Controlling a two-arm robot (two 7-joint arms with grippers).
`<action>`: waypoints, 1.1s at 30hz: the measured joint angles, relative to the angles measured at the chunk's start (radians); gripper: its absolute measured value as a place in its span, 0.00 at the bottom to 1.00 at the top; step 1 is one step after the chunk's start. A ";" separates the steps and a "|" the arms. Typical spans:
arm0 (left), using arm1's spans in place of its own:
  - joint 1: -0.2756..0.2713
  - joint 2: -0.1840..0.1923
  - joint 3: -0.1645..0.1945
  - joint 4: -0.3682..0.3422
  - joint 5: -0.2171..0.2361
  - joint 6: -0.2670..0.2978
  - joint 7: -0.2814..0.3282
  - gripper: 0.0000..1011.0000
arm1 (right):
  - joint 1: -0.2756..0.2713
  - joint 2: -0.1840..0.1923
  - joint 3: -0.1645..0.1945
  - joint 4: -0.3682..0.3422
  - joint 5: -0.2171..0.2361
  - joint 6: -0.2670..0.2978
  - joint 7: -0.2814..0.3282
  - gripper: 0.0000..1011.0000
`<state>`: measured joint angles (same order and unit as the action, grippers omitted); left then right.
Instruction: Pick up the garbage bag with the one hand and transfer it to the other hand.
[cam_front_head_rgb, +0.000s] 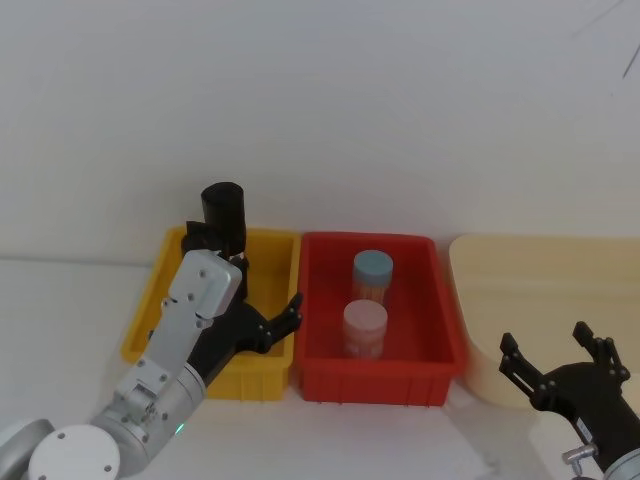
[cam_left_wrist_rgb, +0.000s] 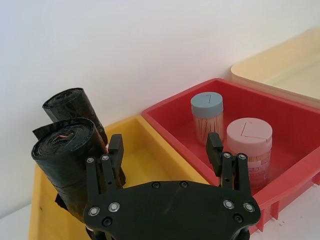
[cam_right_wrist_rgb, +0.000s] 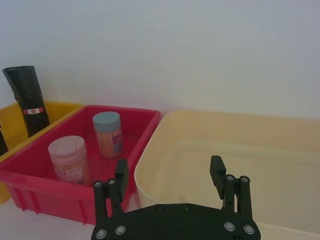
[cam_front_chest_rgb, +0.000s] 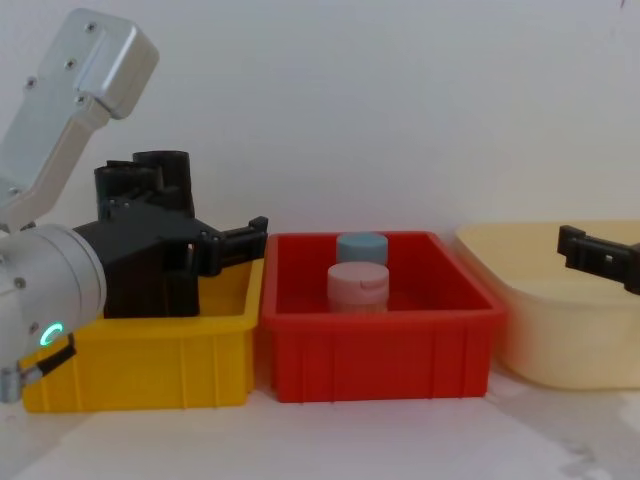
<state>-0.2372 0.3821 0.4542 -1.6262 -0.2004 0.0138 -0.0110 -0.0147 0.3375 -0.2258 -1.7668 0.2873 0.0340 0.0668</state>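
The cream tub (cam_front_head_rgb: 540, 290) stands rightmost, then the red bin (cam_front_head_rgb: 430, 390) and the yellow bin (cam_front_head_rgb: 272, 262). My left gripper (cam_left_wrist_rgb: 165, 145) hangs over the yellow bin, spread wide and holding nothing. One finger is just beside the garbage bag (cam_left_wrist_rgb: 62, 160), which stands upright in that bin, next to a slimmer roll (cam_right_wrist_rgb: 27, 97). My right gripper (cam_right_wrist_rgb: 169, 166) hovers by the tub, also spread and empty. Two jars (cam_front_head_rgb: 364, 325) stand in the red bin.
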 joint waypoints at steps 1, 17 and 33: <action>0.000 0.000 0.000 0.000 0.000 0.000 0.000 0.99 | 0.000 0.000 0.000 0.000 0.000 0.000 0.000 0.99; -0.001 -0.002 0.001 0.000 0.000 0.000 -0.005 0.99 | 0.000 0.000 0.000 0.000 0.000 0.000 0.000 0.99; 0.032 0.013 0.017 -0.070 -0.017 0.060 -0.059 0.99 | 0.000 0.000 0.000 0.000 0.000 0.000 0.000 0.99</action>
<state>-0.2055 0.3952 0.4712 -1.6964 -0.2172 0.0734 -0.0699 -0.0147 0.3375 -0.2258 -1.7668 0.2874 0.0340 0.0668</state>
